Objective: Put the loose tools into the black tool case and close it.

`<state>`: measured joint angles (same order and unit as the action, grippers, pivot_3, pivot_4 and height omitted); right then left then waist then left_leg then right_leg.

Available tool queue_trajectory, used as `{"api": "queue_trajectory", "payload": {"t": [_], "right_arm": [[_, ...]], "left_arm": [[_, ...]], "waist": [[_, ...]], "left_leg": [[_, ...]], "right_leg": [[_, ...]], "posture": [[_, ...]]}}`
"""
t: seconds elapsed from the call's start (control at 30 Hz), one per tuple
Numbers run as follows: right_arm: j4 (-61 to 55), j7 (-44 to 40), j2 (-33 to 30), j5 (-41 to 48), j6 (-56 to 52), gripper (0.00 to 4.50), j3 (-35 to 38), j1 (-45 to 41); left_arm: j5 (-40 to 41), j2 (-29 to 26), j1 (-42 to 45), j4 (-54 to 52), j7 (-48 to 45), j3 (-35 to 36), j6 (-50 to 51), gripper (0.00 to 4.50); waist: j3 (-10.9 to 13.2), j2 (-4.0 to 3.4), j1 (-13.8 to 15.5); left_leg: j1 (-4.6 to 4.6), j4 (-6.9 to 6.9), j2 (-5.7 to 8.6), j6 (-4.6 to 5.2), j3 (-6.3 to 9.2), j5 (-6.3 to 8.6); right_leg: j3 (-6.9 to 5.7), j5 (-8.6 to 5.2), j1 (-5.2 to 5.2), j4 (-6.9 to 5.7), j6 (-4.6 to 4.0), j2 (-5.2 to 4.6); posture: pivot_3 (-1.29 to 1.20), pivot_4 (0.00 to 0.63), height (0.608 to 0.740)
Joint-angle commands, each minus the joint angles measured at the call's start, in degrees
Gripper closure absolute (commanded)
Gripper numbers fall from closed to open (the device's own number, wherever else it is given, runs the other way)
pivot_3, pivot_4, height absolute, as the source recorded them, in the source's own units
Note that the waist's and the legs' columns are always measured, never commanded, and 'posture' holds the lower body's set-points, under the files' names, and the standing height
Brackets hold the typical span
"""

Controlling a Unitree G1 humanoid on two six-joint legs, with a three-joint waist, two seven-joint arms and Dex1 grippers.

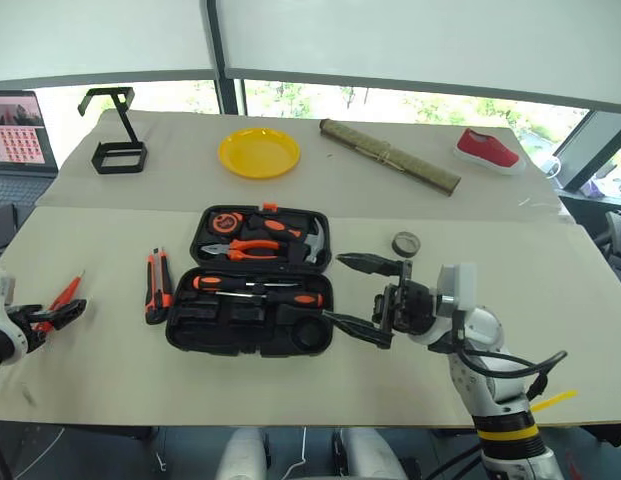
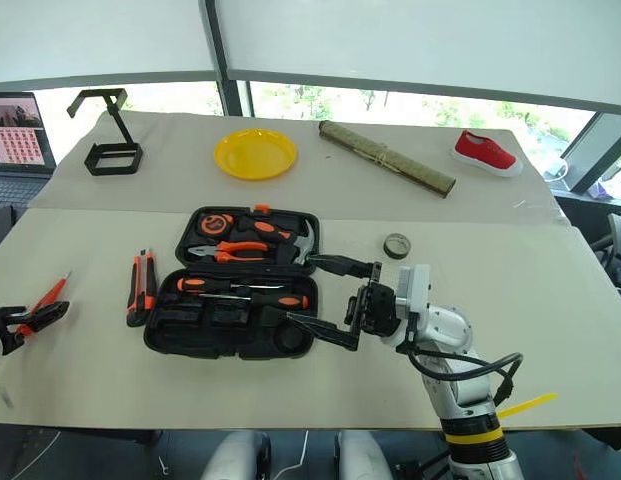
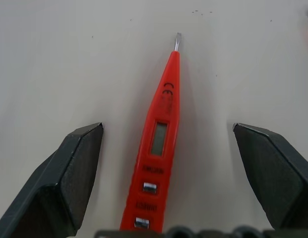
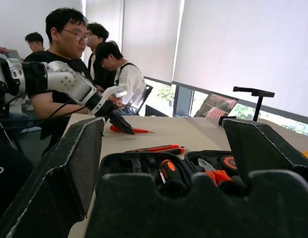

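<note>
The black tool case [image 1: 230, 338] lies open at the table's middle, with two orange-and-black screwdrivers [image 1: 258, 291] in its near half. An orange-and-black utility knife [image 1: 158, 286] lies just left of the case. A small dark tape roll [image 1: 406, 243] sits to the case's right. At the far left, a slim red screwdriver [image 3: 161, 148] lies on the table between the spread fingers of my open left gripper [image 1: 52, 315]. My right gripper [image 1: 335, 290] hangs open and empty by the case's right edge, pointing left at it.
Orange-handled pliers [image 1: 252, 248], a hammer and a round tape measure [image 1: 226, 221] sit in the case's far half. A yellow plate [image 1: 258, 152], black wire stand [image 1: 118, 140], rolled mat [image 1: 390, 155] and red shoe [image 1: 487, 149] lie at the back. People [image 4: 69, 44] sit beyond the table's left end.
</note>
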<state>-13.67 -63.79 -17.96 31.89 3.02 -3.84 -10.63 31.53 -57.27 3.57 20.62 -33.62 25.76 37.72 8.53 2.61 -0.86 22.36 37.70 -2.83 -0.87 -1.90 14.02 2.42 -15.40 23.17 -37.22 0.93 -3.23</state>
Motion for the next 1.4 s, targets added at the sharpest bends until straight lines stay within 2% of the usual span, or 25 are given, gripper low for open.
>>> {"api": "queue_trajectory", "payload": {"t": [0.03,0.27,0.37,0.43,0.53,0.67,0.77,0.8,0.87,0.93,1.07,1.3,1.4], "right_arm": [[-0.7,-0.1,-0.1,-0.3,2.7,0.0,0.7,0.2],[-0.3,-0.5,-0.9,-0.5,4.5,0.0,0.8,1.8],[-0.5,-0.4,-1.9,-0.7,5.0,0.0,1.5,2.4],[-0.9,-0.5,-3.1,-0.5,5.1,0.0,2.4,3.2],[-2.1,-0.9,-5.5,0.2,4.6,0.0,3.7,4.9],[-3.7,-2.5,-9.7,1.1,3.9,0.0,5.7,8.4],[-4.7,-2.2,-11.9,1.5,2.7,0.0,6.4,9.3],[-4.9,-2.1,-12.3,1.6,2.4,0.0,6.5,9.4],[-6.0,-1.3,-12.8,1.7,1.6,0.0,6.4,9.6],[-7.2,-0.6,-13.0,1.7,0.8,0.0,6.1,9.9],[-9.4,0.6,-13.3,1.9,-0.6,0.0,5.9,10.7],[-10.5,1.6,-13.5,1.4,-1.1,0.0,5.7,11.8],[-10.5,2.0,-13.1,1.1,-1.1,0.0,5.1,11.6]], "left_arm": [[-3.4,0.0,0.5,1.2,-2.9,-3.2,-1.1,0.71],[-5.2,1.2,-1.5,0.7,-5.8,-1.2,-4.0,3.17],[-2.7,2.9,-0.5,-2.0,-10.3,3.1,-11.9,3.96],[0.8,4.0,0.4,-6.4,-16.5,5.1,-15.7,3.96],[2.6,4.2,1.8,-12.6,-25.0,3.4,-20.6,3.96],[-1.1,0.7,3.8,-20.4,-37.7,-7.6,-24.8,3.96],[-2.9,0.8,9.5,-22.4,-42.2,-15.8,-24.5,3.96],[-3.4,1.1,11.1,-22.4,-42.8,-17.5,-24.3,3.96],[-10.1,1.3,15.9,-18.8,-45.4,-24.2,-28.9,3.96],[-14.8,2.0,19.8,-13.6,-46.4,-28.0,-33.1,3.96],[-17.1,2.9,23.2,-7.9,-49.3,-30.5,-37.1,3.96],[-17.3,3.8,25.6,-6.2,-54.9,-33.1,-37.2,3.96],[-21.9,3.2,26.5,-4.3,-53.2,-35.0,-38.3,3.96]], "waist": [[0.1,-0.16,0.0],[0.1,-0.28,0.2],[0.1,-0.28,0.2],[0.1,-0.18,0.3],[0.1,0.11,0.8],[0.1,-0.03,0.9],[0.2,-0.19,0.9],[0.2,-0.19,0.8],[0.2,-0.19,0.5],[0.2,-0.2,0.2],[0.2,-0.2,-0.2],[0.2,-0.2,0.4],[0.2,-0.2,0.4]], "left_leg": [[0.0,0.0,0.02,0.0,-0.02,0.0],[0.0,0.0,0.03,0.0,-0.04,0.0],[0.0,0.0,0.02,0.0,-0.04,0.0],[0.06,0.02,0.02,0.0,-0.03,0.0],[0.18,0.07,0.0,-0.02,0.04,-0.01],[0.18,0.08,0.09,-0.02,-0.04,-0.01],[0.15,0.08,0.11,-0.01,-0.14,-0.02],[0.14,0.08,0.1,0.0,-0.14,-0.02],[0.15,0.1,0.01,0.0,-0.12,-0.02],[0.14,0.1,0.01,0.0,-0.08,-0.02],[0.18,0.1,0.01,0.02,-0.08,-0.01],[0.37,0.21,0.04,0.03,-0.03,-0.01],[0.37,0.22,0.04,0.03,-0.02,-0.01]], "right_leg": [[0.0,0.0,0.0,-0.01,0.0,-0.03],[0.01,0.0,0.0,-0.03,0.01,-0.09],[0.01,0.0,0.01,-0.03,0.01,-0.09],[-0.02,0.0,0.02,-0.03,0.01,-0.1],[-0.11,0.01,0.06,-0.02,0.0,-0.09],[-0.02,0.05,0.01,0.06,0.08,-0.18],[0.06,0.04,0.0,0.06,0.1,-0.1],[0.07,0.04,0.0,0.05,0.1,-0.04],[0.13,0.05,0.02,0.03,0.1,0.12],[0.13,0.04,0.02,0.02,0.1,0.17],[0.19,0.04,0.06,0.04,0.1,0.19],[0.12,0.04,0.11,0.06,0.16,0.13],[0.12,0.04,0.1,0.05,0.16,0.14]], "posture": [[0.0,0.15,0.74],[0.0,0.15,0.74],[0.0,0.15,0.74],[0.0,0.15,0.74],[0.0,0.15,0.74],[0.0,0.15,0.74],[0.0,0.15,0.74],[0.0,0.15,0.74],[0.0,0.15,0.74],[0.0,0.15,0.74],[0.0,0.15,0.74],[0.0,0.15,0.74],[0.0,0.15,0.74]]}}
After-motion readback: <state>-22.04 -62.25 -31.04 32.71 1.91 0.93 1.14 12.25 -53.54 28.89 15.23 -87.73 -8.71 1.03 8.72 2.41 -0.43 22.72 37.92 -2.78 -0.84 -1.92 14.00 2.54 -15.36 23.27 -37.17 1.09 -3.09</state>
